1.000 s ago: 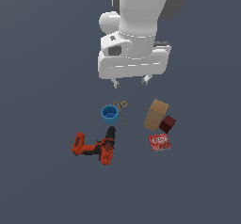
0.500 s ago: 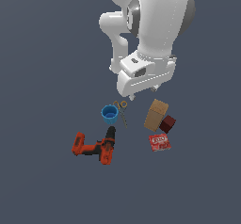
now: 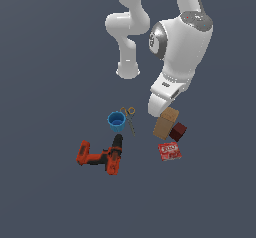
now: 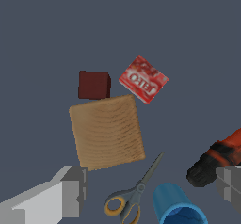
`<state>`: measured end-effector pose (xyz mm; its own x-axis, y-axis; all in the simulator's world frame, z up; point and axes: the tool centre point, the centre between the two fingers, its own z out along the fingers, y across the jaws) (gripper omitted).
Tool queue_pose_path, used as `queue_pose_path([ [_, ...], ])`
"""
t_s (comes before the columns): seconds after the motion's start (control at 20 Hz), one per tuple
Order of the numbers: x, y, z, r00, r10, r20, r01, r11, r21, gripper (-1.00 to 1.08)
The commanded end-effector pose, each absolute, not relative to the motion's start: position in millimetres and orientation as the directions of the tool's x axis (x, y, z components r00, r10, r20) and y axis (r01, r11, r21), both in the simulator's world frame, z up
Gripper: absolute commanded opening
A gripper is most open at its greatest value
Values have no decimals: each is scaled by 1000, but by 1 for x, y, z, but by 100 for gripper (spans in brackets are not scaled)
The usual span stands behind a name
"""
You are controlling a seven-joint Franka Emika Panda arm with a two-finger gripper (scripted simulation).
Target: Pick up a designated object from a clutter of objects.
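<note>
Item 1: tan box (image 4: 107,132), the thing to be picked up. It stands on the dark surface (image 3: 50,57) among the other items, directly below the arm's wrist in the exterior view.

Item 2: dark red cube (image 4: 94,84), touching or just beside one edge of the box.

Item 3: flat red packet (image 4: 143,78), near the box's corner.

Item 4: scissors (image 4: 134,195) and blue cup (image 4: 179,208), close on the opposite side.

Item 5: power drill (image 3: 101,155), well apart.

Item 6: claw (image 4: 150,190), spread, holding nothing, its 2 fingers (image 4: 73,190) offset toward the scissors, not straddling the box.

Risk, judged: descending from this offset, 1 finger could land on the box top or catch the scissors; a wide closure could also trap the cube.
</note>
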<state>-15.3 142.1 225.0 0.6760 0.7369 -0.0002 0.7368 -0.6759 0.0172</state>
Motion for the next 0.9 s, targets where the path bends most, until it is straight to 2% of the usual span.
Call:
queue_pose_path([
  [0.0, -19, 153, 215, 626, 780, 0, 780, -625, 12, 100],
  [0.4, -28, 173, 195, 528, 849, 0, 849, -528, 1, 100],
  [0.85, -29, 175, 188, 519, 855, 0, 855, -519, 0, 100],
])
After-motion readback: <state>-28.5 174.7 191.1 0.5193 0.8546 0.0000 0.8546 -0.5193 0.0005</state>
